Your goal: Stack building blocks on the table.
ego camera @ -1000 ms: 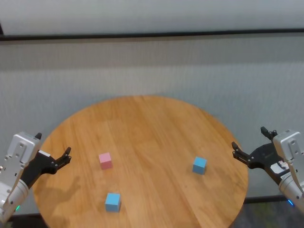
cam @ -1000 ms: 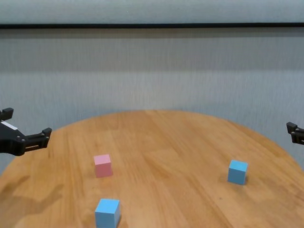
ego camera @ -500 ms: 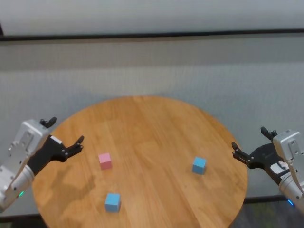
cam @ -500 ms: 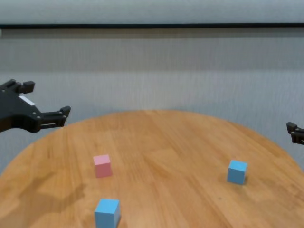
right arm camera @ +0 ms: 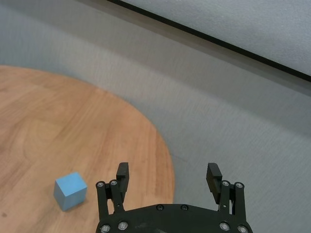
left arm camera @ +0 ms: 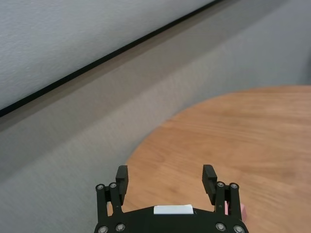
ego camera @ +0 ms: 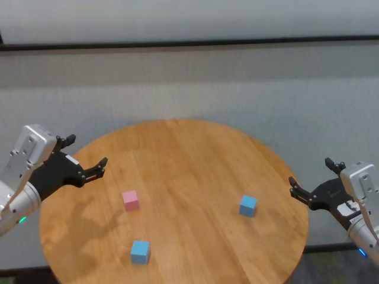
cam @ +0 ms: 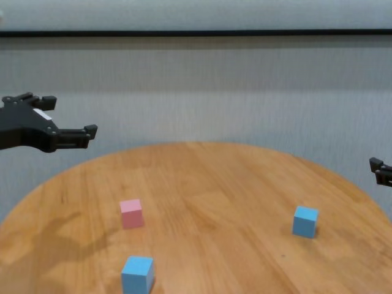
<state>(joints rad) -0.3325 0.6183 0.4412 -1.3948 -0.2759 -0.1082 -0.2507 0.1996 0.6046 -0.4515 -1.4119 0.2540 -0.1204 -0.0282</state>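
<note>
Three building blocks lie apart on the round wooden table (ego camera: 183, 148): a pink one (ego camera: 131, 200) at the left, a light blue one (ego camera: 140, 252) near the front edge, and another light blue one (ego camera: 248, 205) at the right. My left gripper (ego camera: 87, 151) hovers open and empty above the table's left edge, behind and to the left of the pink block (cam: 131, 213). My right gripper (ego camera: 310, 171) hangs open and empty just off the table's right edge, to the right of the blue block (right arm camera: 71, 190).
A grey wall with a dark horizontal strip (ego camera: 189, 42) runs behind the table. Dark floor shows on both sides of the round top's near end. Bare wood lies between the three blocks, and the whole far half of the table holds nothing.
My left gripper has risen and swung forward from beside the table's left front edge to above its left rim. The right arm and the blocks have not moved.
</note>
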